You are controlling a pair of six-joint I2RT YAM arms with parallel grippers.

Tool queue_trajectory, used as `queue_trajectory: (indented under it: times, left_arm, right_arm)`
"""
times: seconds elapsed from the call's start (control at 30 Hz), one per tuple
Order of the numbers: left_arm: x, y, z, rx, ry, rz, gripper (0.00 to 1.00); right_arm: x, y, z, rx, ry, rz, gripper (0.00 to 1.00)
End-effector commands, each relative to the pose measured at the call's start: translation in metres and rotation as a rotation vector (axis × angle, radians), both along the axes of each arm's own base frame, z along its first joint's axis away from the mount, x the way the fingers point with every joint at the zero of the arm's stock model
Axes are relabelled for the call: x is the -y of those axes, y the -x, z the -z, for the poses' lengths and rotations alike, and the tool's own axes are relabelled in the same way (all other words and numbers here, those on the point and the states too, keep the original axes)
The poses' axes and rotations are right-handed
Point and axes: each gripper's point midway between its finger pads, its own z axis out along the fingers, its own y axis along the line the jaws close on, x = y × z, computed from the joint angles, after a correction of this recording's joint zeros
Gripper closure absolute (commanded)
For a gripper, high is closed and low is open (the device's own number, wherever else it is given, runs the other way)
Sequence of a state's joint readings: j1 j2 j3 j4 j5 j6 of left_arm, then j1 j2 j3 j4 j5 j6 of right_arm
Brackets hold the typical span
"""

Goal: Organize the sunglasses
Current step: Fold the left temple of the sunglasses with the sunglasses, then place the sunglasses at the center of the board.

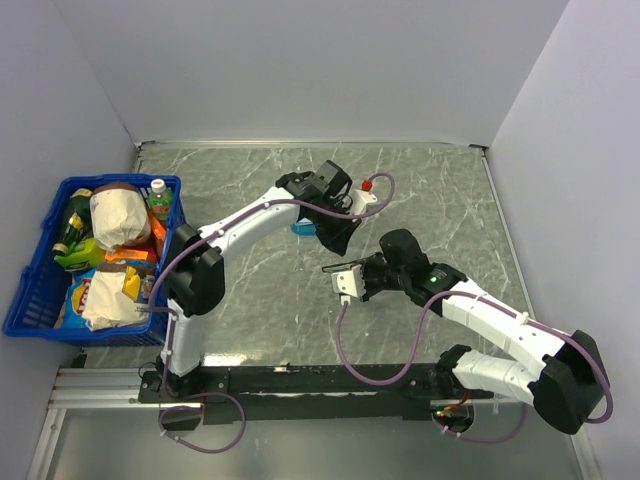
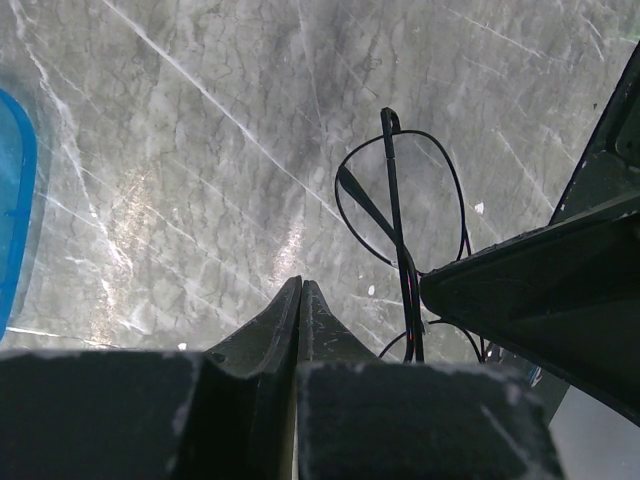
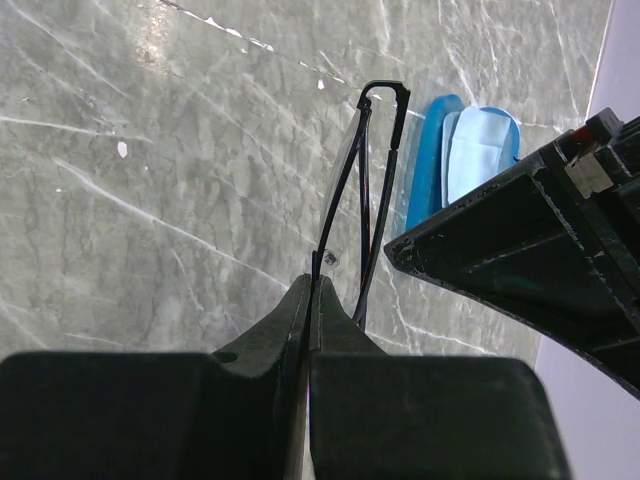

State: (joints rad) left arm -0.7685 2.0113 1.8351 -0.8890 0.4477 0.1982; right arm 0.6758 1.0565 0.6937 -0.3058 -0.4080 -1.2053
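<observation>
We've got the sunglasses up off the table, folded flat and seen edge-on from the right wrist, with thin black wire and slim arms. They sit in the gap of the right gripper. The frame touches the tip of one finger and runs right against the corner of the other, so we read those jaws as pinched on the folded frame.

From the left wrist we see the sunglasses face-on, both lens loops showing and one arm crossing them. The left gripper has its jaws shut. The wire lies close to one finger and clear of the other, so there is no hold there.

Overhead, the sunglasses show as a fine dark line between the two tools, mid-table.

On progress, we judge the pick-up done and the stowing not yet. The blue case lies open with the light-blue cloth inside it, just beyond the glasses and under the left arm. The pair has yet to go in, and the lid is yet to close.

As for pose, the left gripper reaches long from its base and tips down over the glasses. The right gripper comes in from the right, with its elbow folded low. The blue basket of groceries sits well apart at the left edge.
</observation>
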Motion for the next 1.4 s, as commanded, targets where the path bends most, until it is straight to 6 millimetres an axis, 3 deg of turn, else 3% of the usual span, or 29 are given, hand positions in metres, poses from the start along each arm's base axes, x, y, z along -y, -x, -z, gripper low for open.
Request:
queue_trajectory:
  times: [0.0, 0.23, 0.27, 0.3, 0.47, 0.67, 0.73, 0.8, 1.0, 1.37]
  left_arm:
    - [0.008, -0.002, -0.012, 0.026, 0.030, 0.025, 0.95]
    - [0.003, -0.016, -0.020, 0.079, 0.025, -0.037, 0.84]
    - [0.000, -0.021, -0.020, 0.087, 0.025, -0.055, 0.78]
    - [-0.003, -0.024, -0.020, 0.092, 0.020, -0.075, 0.63]
    - [-0.025, -0.052, -0.034, 0.115, 0.054, -0.176, 0.37]
    - [-0.061, -0.080, -0.052, 0.113, 0.117, -0.303, 0.16]
    - [-0.066, -0.081, -0.060, 0.121, 0.140, -0.312, 0.12]
    - [-0.073, -0.085, -0.065, 0.138, 0.152, -0.334, 0.01]
    - [-0.082, -0.090, -0.072, 0.171, 0.159, -0.378, 0.03]
    - [-0.113, -0.109, -0.089, 0.213, 0.204, -0.498, 0.03]
  right_arm:
    - [-0.004, -0.008, -0.011, 0.029, -0.032, 0.009, 1.00]
    - [-0.004, -0.006, -0.011, 0.025, -0.032, 0.001, 1.00]
    - [-0.004, -0.006, -0.011, 0.026, -0.032, 0.000, 1.00]
    - [-0.004, -0.005, -0.010, 0.022, -0.030, -0.001, 1.00]
    - [-0.003, -0.005, -0.007, 0.016, -0.022, -0.003, 1.00]
    - [-0.004, -0.005, -0.005, 0.004, -0.018, -0.002, 1.00]
    - [-0.005, -0.005, -0.005, 0.001, -0.019, -0.005, 1.00]
    - [-0.005, -0.005, -0.005, -0.004, -0.022, -0.004, 1.00]
    - [-0.009, -0.007, -0.009, -0.066, -0.061, 0.040, 1.00]
    - [0.001, -0.023, -0.010, -0.523, -0.173, 0.231, 1.00]
